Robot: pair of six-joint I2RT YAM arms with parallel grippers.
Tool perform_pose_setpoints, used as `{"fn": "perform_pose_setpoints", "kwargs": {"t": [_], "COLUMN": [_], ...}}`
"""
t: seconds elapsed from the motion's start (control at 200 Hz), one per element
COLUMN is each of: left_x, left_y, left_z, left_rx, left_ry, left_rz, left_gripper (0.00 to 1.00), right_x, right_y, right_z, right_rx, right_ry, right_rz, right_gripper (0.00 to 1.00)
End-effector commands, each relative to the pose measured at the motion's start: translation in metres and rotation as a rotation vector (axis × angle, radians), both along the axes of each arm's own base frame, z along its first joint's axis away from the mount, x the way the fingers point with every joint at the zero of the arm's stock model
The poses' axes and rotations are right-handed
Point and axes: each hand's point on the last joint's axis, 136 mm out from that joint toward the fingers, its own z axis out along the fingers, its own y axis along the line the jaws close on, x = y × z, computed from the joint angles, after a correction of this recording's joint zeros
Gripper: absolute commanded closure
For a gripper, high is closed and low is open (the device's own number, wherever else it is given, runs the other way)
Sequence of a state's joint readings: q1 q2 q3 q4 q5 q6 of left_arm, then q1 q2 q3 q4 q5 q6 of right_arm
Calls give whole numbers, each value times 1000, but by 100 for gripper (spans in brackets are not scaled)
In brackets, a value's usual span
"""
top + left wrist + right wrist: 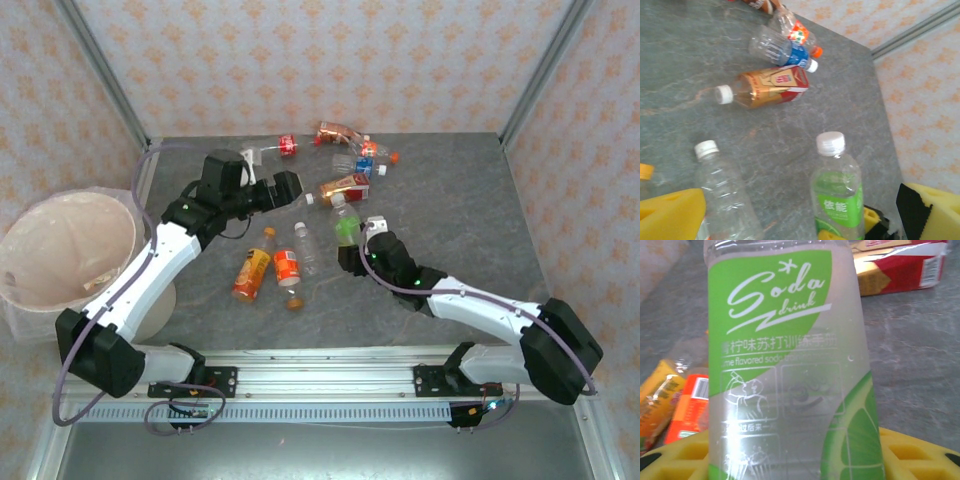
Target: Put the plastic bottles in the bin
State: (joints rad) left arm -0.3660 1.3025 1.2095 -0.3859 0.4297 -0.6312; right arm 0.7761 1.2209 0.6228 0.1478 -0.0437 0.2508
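Slippage is the likeliest trouble: the right end effector pinches the upright clear plastic bottle with the green lime label low on its smooth body, between yellow pads, so the bottle could tilt or squirt out on lifting. Just beyond, the crushed gold-and-red bottle lies near enough to be knocked. Farther left, the left end effector hovers spread wide, a possible obstacle. The round pale pink-beige bin sits well apart, past the left edge of the grey surface.
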Motion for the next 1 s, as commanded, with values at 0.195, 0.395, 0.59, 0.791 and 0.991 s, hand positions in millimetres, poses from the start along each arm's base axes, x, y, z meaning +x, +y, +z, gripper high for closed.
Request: {"fn": "perform_pose_setpoints", "kwargs": {"t": [0.195, 0.395, 0.59, 0.791, 0.991], "left_x": [-3, 3, 3, 0, -5], "left_y": [-27, -54, -56, -57, -65], "left_z": [-1, 4, -1, -8, 3], "left_rx": [39, -72, -33, -30, -75], "left_ry": [-65, -99, -86, -73, -115], "left_rz": [-8, -79, -86, -98, -149], "left_gripper": [0, 0, 0, 12, 39], "right_x": [4, 5, 6, 6, 6], "right_y": [60, 85, 91, 92, 98], "right_z": [88, 102, 110, 117, 122], "right_rx": [217, 242, 288, 286, 278], "right_ry": [-133, -161, -187, -221, -221], "right_rz": [227, 306, 281, 290, 323], "right_gripper": [50, 50, 49, 48, 44]}}
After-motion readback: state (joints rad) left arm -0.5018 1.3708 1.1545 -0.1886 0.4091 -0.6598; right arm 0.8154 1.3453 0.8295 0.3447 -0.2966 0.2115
